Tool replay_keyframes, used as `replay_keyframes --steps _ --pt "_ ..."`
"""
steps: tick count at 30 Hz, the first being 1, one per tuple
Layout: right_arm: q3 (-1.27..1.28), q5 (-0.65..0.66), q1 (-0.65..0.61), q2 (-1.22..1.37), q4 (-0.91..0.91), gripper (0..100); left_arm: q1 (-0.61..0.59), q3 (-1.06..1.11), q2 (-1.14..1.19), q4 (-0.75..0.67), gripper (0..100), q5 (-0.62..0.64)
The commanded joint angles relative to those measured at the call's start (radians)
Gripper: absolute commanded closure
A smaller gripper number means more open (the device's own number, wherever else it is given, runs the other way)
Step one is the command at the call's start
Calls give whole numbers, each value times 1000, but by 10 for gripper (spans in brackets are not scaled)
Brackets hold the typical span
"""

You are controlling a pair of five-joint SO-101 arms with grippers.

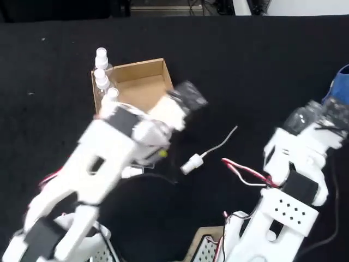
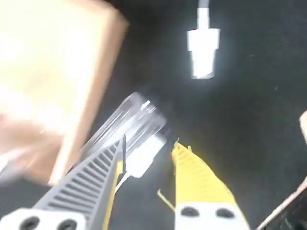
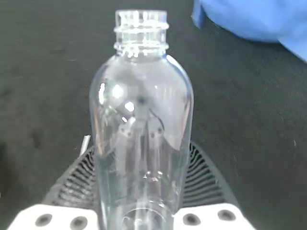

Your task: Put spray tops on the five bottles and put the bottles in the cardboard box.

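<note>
Clear plastic bottle (image 3: 141, 96), neck bare, sits clamped in the right tool (image 3: 141, 184) — hold it steady so the spray top (image 1: 192, 162) on the surface (image 1: 262, 65) threads on straight — whether the left tool (image 2: 148, 146), by the cardboard box (image 1: 139, 82), grips anything I cannot tell

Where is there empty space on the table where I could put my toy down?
Bare black table lies beyond the loose spray top, between the cardboard box and the topless bottle on the right. More lies left of the box. It's crowded at the box, under the left arm, and between the arms by the red wires.
</note>
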Motion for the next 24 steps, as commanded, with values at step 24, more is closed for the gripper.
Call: replay_keyframes --steps 24 --pt "-41 133 -1468 249 -199 988 -1276 -314 -293 232 970 106"
